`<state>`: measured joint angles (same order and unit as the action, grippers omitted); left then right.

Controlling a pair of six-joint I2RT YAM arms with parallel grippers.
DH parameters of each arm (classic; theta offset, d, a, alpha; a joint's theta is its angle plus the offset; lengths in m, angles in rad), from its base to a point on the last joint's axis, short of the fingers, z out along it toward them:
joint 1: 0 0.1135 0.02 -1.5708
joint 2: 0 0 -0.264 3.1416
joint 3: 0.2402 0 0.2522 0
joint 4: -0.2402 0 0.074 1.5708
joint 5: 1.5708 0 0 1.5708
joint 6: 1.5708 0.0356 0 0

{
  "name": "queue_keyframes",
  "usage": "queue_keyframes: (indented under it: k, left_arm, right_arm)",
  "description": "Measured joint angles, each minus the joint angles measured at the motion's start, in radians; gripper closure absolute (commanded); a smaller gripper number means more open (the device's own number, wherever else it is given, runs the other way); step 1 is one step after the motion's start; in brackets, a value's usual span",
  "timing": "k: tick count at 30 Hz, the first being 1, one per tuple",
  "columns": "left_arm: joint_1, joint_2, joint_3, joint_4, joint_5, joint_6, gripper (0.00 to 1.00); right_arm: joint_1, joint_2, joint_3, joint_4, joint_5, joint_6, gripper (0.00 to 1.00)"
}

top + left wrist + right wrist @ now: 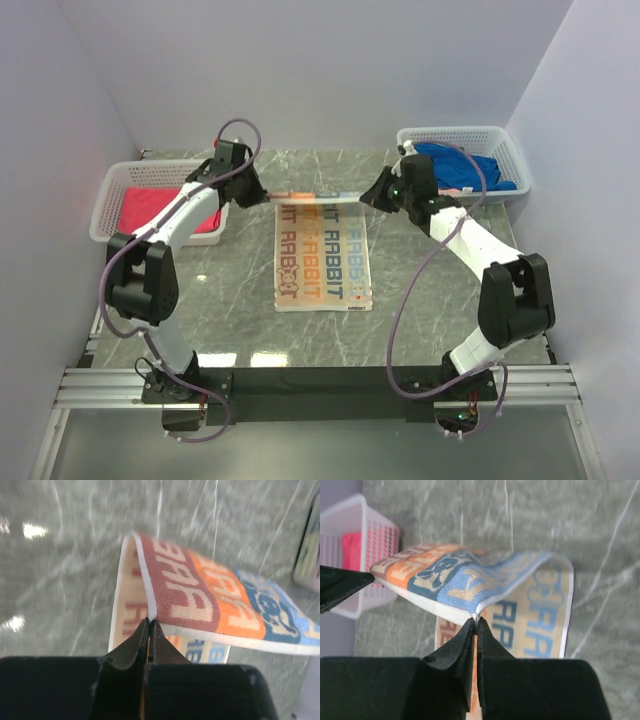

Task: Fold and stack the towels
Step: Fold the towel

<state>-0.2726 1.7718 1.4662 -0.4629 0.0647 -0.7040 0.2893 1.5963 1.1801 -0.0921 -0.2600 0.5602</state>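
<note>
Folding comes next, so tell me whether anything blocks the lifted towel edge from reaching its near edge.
Nothing visible does. The left gripper and right gripper pinch the far corners of the printed towel. Its near half lies bare on the table, and the left basket and right basket stand off to the sides.

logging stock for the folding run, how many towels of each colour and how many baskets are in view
printed towel: 1
pink-red towel: 1
blue towel: 1
white baskets: 2
total: 5
</note>
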Motion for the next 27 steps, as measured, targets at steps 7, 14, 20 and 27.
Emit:
queue_keyframes:
  k: [7, 14, 20, 27]
  left_arm:
    - [-0.014, -0.160, -0.218, 0.014, 0.078, -0.025, 0.99]
    - [-0.060, -0.283, -0.380, 0.030, 0.098, -0.041, 0.99]
    - [-0.102, -0.349, -0.487, 0.029, 0.090, -0.050, 0.99]
    - [-0.127, -0.438, -0.565, 0.016, 0.073, -0.072, 0.99]
  right_arm:
    - [0.001, -0.154, -0.191, -0.006, -0.039, 0.024, 1.00]
    - [0.005, -0.280, -0.318, -0.023, -0.060, 0.008, 1.00]
    - [0.029, -0.352, -0.413, -0.058, -0.071, -0.008, 1.00]
    - [0.076, -0.450, -0.497, -0.083, -0.072, -0.001, 1.00]
